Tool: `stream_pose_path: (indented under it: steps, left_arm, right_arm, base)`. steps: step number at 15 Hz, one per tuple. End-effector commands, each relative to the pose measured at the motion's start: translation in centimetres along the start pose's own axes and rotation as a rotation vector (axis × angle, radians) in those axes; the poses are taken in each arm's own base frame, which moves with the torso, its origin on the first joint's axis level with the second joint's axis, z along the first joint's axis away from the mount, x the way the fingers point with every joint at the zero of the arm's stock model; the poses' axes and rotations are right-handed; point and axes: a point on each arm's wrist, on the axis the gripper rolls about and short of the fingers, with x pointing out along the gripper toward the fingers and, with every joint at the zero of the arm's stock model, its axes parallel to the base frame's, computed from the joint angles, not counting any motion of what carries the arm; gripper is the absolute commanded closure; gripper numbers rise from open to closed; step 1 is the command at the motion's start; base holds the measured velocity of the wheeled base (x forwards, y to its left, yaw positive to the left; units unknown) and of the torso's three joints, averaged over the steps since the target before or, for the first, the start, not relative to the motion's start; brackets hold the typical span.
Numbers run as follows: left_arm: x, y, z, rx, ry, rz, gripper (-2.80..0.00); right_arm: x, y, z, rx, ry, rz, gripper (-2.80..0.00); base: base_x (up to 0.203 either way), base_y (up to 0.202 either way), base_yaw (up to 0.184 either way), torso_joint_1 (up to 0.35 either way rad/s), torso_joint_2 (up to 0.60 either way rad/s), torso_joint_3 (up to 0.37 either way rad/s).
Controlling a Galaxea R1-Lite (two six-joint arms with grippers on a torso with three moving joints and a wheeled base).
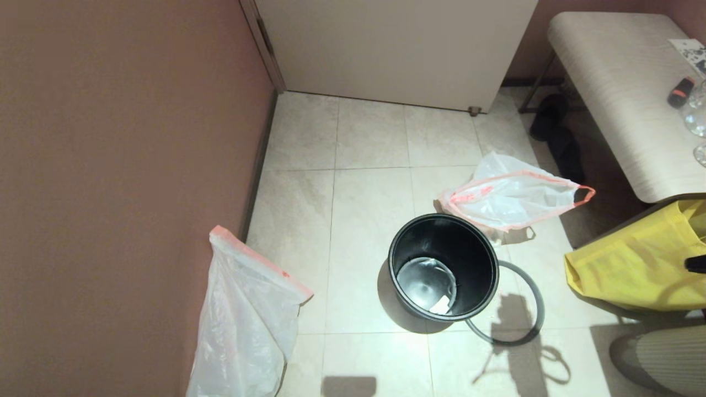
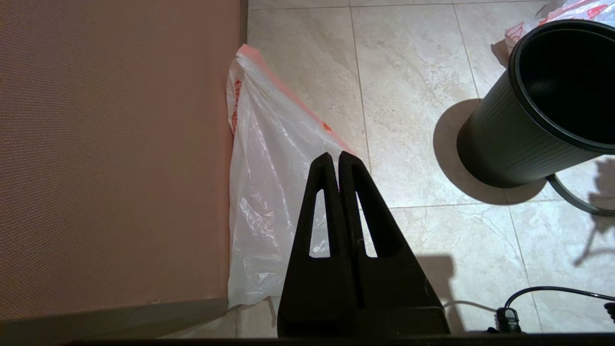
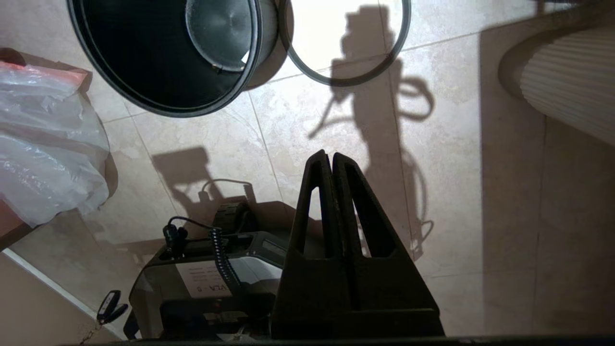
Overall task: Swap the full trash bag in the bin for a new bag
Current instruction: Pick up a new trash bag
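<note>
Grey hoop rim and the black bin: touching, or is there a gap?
Cannot tell. In the head view the bin overlaps the grey hoop rim lying on the floor, hiding any gap; both wrist views show the same overlap.

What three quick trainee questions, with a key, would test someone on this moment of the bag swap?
1. Where does the grey hoop lie relative to the bin?
2. True or false: a bag lines the bin.
3. The right gripper is: A open; B shut on a bag; C shut and empty.
Key: 1 on the floor, right beside the bin; 2 false; 3 C.
</note>
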Motion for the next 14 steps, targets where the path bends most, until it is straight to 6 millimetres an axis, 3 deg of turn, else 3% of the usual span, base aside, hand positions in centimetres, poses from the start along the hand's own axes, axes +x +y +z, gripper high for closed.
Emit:
stream_pose_path:
  steps: [1, 10, 14]
  left_arm:
    - [0.0, 0.0, 0.0, 0.001, 0.000, 0.000, 0.00]
    - [0.0, -0.1, 0.0, 0.047, -0.001, -0.035, 0.00]
    - [0.0, -0.1, -0.1, 0.050, 0.008, -0.033, 0.00]
  right_arm:
    - [-3.1, -0.2, -2.0, -0.006, -0.082, 0.020, 0.00]
    - [-12.6, -1.8, -12.0, -0.028, -0.322, 0.077, 0.00]
    - [-14.5, -3.0, -16.3, -0.103, -0.349, 0.131, 0.00]
  base:
    - [0.000, 0.000, 0.000, 0.000, 0.00, 0.000]
    - [0.000, 0.000, 0.000, 0.000, 0.00, 0.000]
    - [0.000, 0.000, 0.000, 0.000, 0.00, 0.000]
